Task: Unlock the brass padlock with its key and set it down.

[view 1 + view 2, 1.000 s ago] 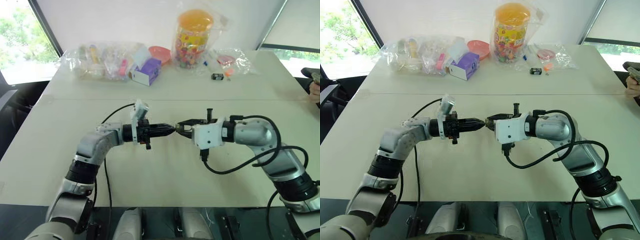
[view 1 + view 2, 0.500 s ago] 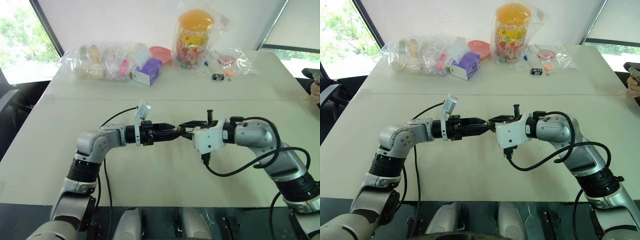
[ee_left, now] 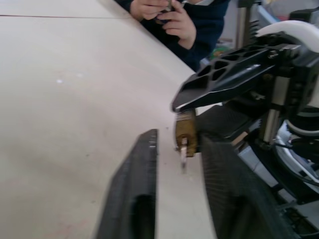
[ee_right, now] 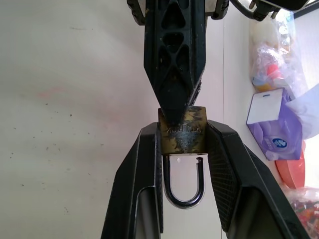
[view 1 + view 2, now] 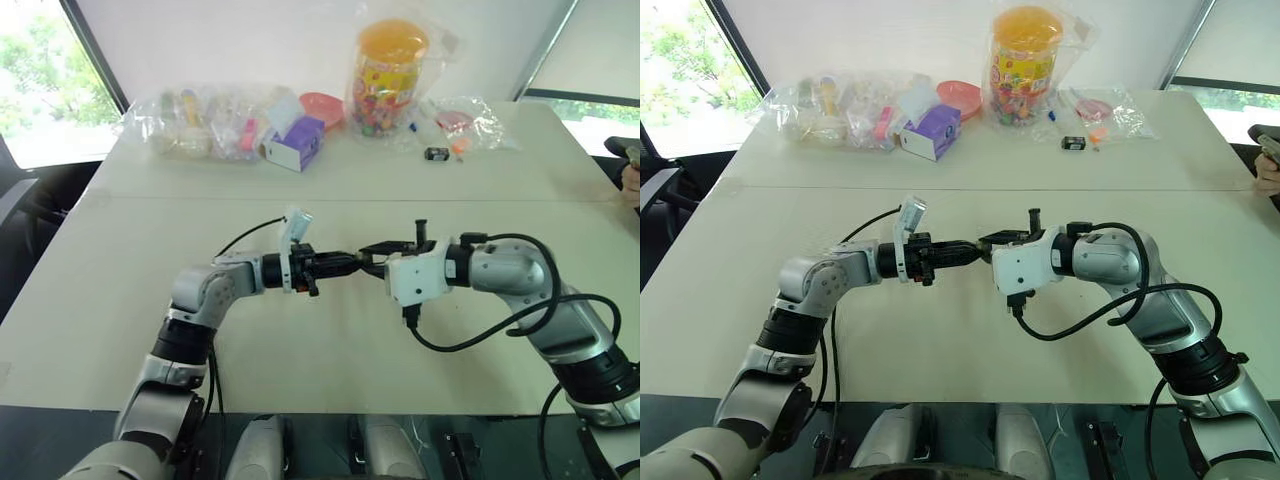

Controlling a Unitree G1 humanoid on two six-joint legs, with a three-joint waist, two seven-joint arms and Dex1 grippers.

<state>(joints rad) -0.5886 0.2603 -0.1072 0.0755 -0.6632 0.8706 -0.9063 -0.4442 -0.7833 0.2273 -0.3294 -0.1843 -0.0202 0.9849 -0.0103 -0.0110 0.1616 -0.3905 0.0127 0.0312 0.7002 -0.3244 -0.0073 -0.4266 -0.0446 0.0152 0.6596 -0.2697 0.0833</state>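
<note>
Midair, right gripper (image 4: 182, 149) clamps the brass padlock (image 4: 182, 131); left gripper (image 3: 177, 164) looks nearly closed on its key (image 3: 183, 151).

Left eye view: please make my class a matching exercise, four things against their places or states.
Things:
1 brass padlock
2 purple box
3 orange-lidded jar
4 small black object

Places or states:
A upright, wrapped in clear plastic
B clamped in the right gripper
C lying to the right of the jar
D just left of the red bowl

Pairs: 1-B, 2-D, 3-A, 4-C
</note>
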